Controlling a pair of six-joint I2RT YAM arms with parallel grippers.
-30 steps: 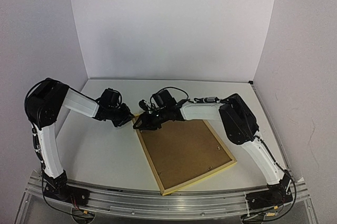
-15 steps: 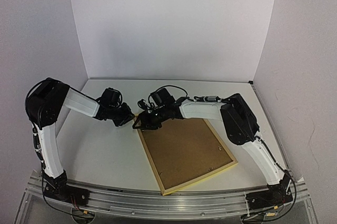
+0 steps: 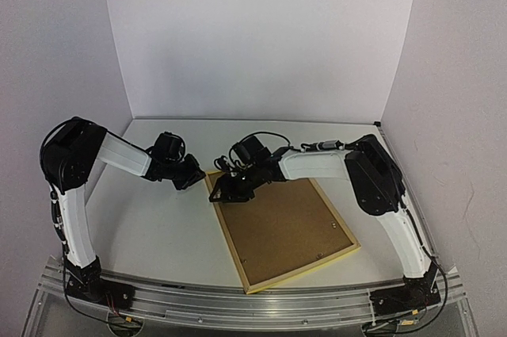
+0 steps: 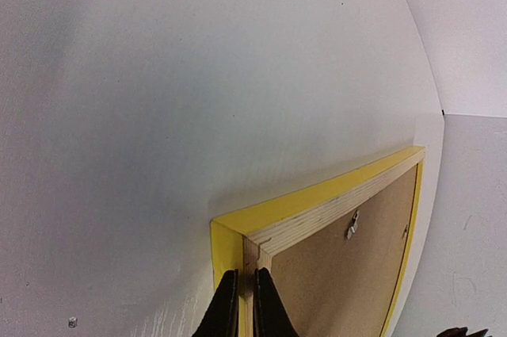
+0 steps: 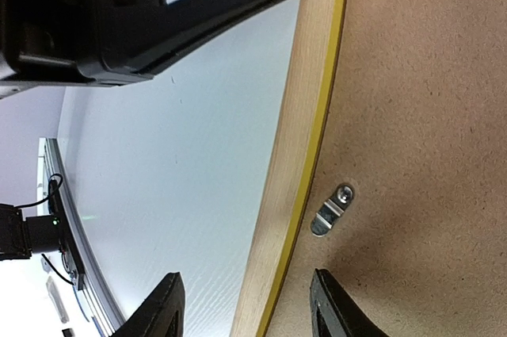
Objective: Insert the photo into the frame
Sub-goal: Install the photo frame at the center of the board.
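The left claw (image 4: 246,273) is pinched almost shut on the rim of the frame (image 3: 301,267) at its far left corner. Its two dark fingers (image 4: 227,309) have only the thin wooden edge between them. The right claw (image 5: 245,275) hovers just inside that same corner with its fingers (image 5: 162,309) spread apart, one over the bare table (image 3: 158,226) and one over the brown backing board (image 3: 277,222). It holds nothing.

Nearest the camera, a metal rail (image 3: 238,309) carries both arm bases. Just beyond it the frame lies flat on the white table with its back up, turned at an angle so that one corner points toward the rail. Its yellow edges run around the backing board, which fills the opening. A small metal clip (image 5: 331,210) sits on the board just beside the rim, just ahead of the right claw's right-hand finger. The left wrist view shows another clip (image 4: 352,226) near the far edge.

Both arms reach inward and meet at the frame's far left corner, the claws close together. Behind them stands a plain white wall (image 3: 261,36).
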